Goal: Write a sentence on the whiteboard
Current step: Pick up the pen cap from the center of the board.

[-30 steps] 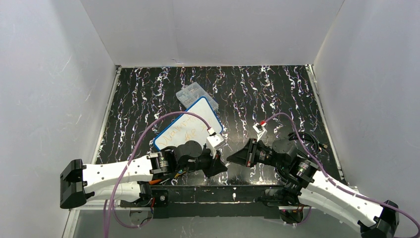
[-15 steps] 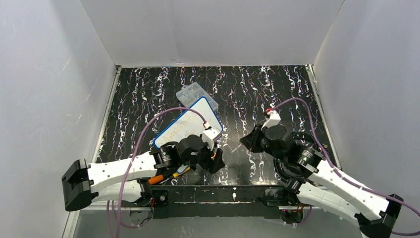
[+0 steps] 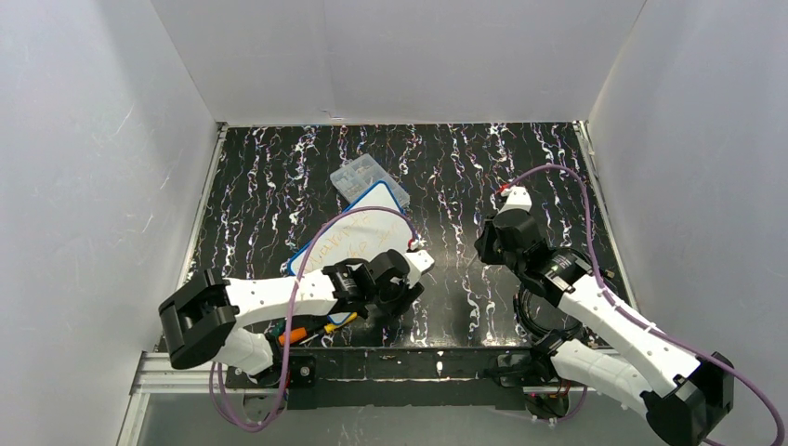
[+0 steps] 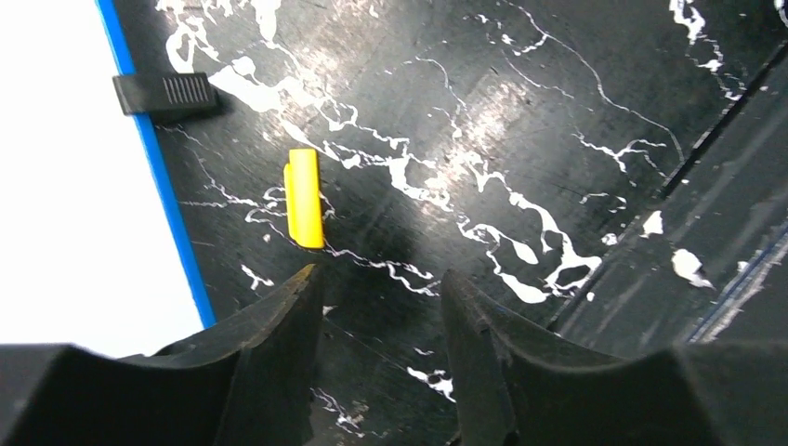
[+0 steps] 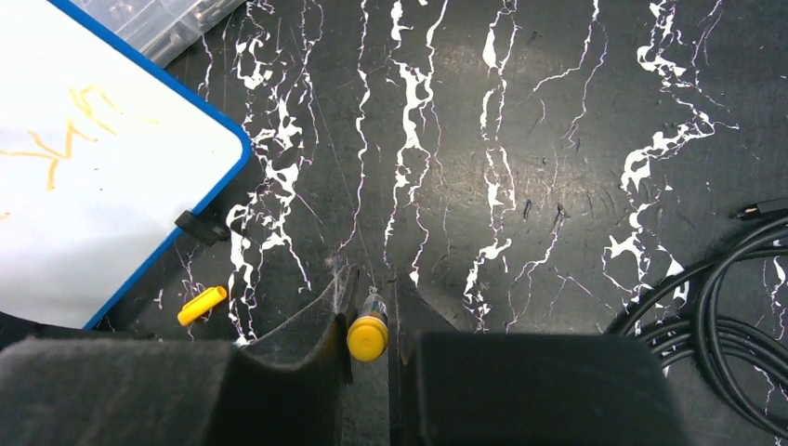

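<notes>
whiteboard (image 5: 121,223) lay flat on the black marbled table (image 5: 520,139), left of centre and set on a diagonal. a yellow cap (image 4: 304,197) lay on the table just beside its blue rim, touching neither the rim nor the small black tab (image 4: 165,91) clipped there.

step judged: fetching the cap to close the pen. left gripper (image 4: 381,279) hovered low over bare table with jaws parted and nothing between them. the cap sat just ahead of one finger's tip, off the centreline. you needed to slide toward the board until the cap sat mid-gap, then lower and close across its narrow width. you also had to keep the board-side finger off the rim, so the board was not nudged.

right gripper (image 5: 372,297) was clamped on a yellow marker (image 5: 368,337), seen end-on and well apart from the board.

looks: the sentence (image 5: 70,139) was thin orange-yellow cursive, slanted and faint on the white. from above it read as two lines, but the words were not legible. the rim was thin and blue with rounded corners. the far corner met the clear box (image 3: 358,175); over it or against it, could not tell.
</notes>
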